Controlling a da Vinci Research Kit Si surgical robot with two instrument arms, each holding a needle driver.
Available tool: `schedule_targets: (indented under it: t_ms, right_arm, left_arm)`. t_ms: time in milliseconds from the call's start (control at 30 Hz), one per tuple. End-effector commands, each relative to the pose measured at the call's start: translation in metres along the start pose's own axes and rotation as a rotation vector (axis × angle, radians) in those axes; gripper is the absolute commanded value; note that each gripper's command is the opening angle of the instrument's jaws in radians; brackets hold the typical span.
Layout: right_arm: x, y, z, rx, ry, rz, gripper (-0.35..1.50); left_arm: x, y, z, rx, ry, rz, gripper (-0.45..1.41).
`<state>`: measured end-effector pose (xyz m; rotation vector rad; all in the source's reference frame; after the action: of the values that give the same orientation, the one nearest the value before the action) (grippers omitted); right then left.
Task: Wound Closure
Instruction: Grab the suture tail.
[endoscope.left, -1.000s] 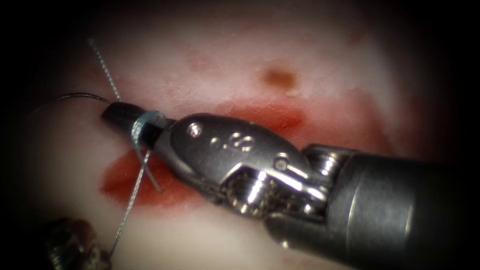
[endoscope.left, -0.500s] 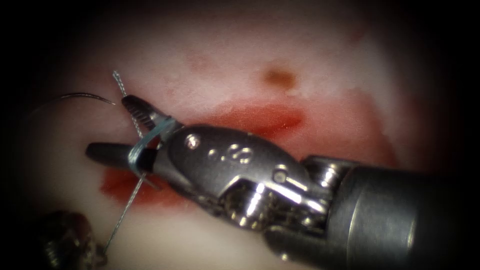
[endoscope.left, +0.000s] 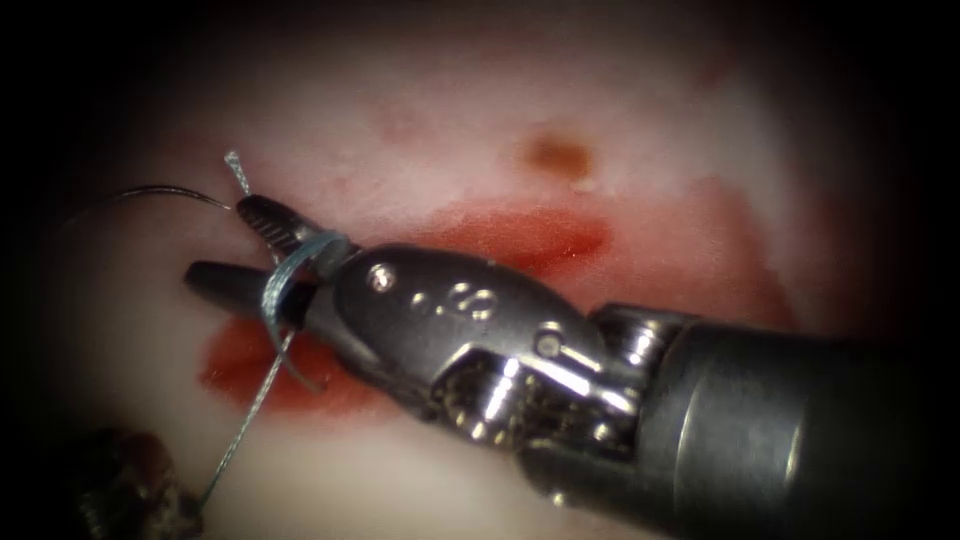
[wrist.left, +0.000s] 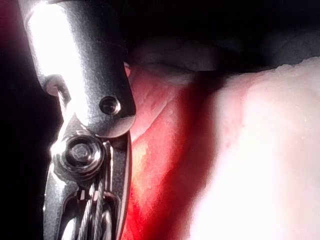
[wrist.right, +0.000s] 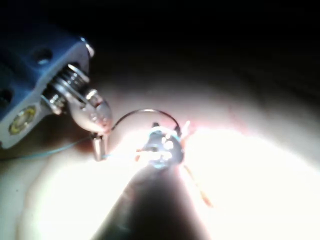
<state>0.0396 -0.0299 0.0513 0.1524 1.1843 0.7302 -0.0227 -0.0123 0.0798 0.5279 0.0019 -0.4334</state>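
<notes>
Thread (endoscope.left: 262, 375) first: a thin, limp blue-grey strand, very light, with no stiffness of its own; I judge it will slip off smooth steel easily and fray if pinched hard, so the place to hold it is a free straight run or the short tail, not the coils. Nearest the endoscope, my right tool's shaft comes in from the picture's right and runs low over the tissue (endoscope.left: 130, 330), wrist tilted so the right claw (endoscope.left: 235, 245) points left over the cut (endoscope.left: 520, 235). Its two jaws stand apart, upper jaw serrated, lower jaw dark, and they clamp nothing; the thread is wrapped in a loop around the base of the jaws, one run dropping down-left toward the left claw (endoscope.left: 135, 490), which sits dim at the lower left. I cannot tell whether that claw is parted or closed, or whether it holds the strand. Red fluid (endoscope.left: 245, 370) pools beneath the jaws. A short frayed thread end (endoscope.left: 238, 170) stands just above the upper jaw. Farther back, left of the cut, the curved needle (endoscope.left: 165, 192) lies as a thin arc, held by neither tool; whether its far end sits in tissue I cannot tell.
</notes>
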Motion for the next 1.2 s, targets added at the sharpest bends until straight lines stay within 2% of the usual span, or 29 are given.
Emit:
schedule_targets:
  t_ms: [33,167,200,433,500,633,667,767,1067,1200]
  right_arm:
    - [0.0008,-0.0002,0.0011,-0.001,-0.003,-0.01,0.22]
    - [0.0006,-0.0001,0.0011,-0.001,-0.005,-0.007,0.24]
    - [0.0005,0.0,0.001,-0.001,-0.007,-0.002,0.31]
    - [-0.0002,0.0,0.0009,-0.02,-0.032,0.009,0.22]
    - [-0.0004,-0.0002,0.0007,-0.018,-0.034,0.011,0.44]
    - [-0.0008,-0.0005,0.0007,-0.019,-0.066,0.017,0.36]
    - [-0.001,-0.0007,0.0009,-0.016,-0.069,0.014,0.46]
    - [-0.0015,-0.0009,0.001,-0.011,-0.071,0.014,0.49]
    - [-0.0022,-0.0011,0.0011,-0.007,-0.106,0.009,0.49]
    - [-0.0021,-0.0011,0.0011,-0.008,-0.106,0.01,0.52]
  left_arm:
    - [-0.0006,0.0006,-0.0006,-0.003,0.0,0.001,-0.45]
    - [-0.0001,0.0006,-0.0007,0.007,0.018,0.007,-0.45]
    - [0.0002,0.0006,-0.0006,0.016,0.025,0.005,-0.45]
    - [0.0026,0.0009,-0.0017,0.067,0.061,-0.005,-0.45]
    - [0.0032,0.0008,-0.0027,0.079,0.065,-0.001,-0.45]
    - [0.0038,0.0007,-0.004,0.095,0.072,-0.002,-0.45]
    - [0.0039,0.0006,-0.0045,0.102,0.074,0.001,-0.45]
    - [0.0041,0.0006,-0.0051,0.111,0.079,-0.007,-0.45]
    - [0.0049,0.002,-0.0087,0.054,0.029,-0.041,-0.45]
    - [0.0051,0.0024,-0.0088,0.038,0.03,-0.055,-0.45]
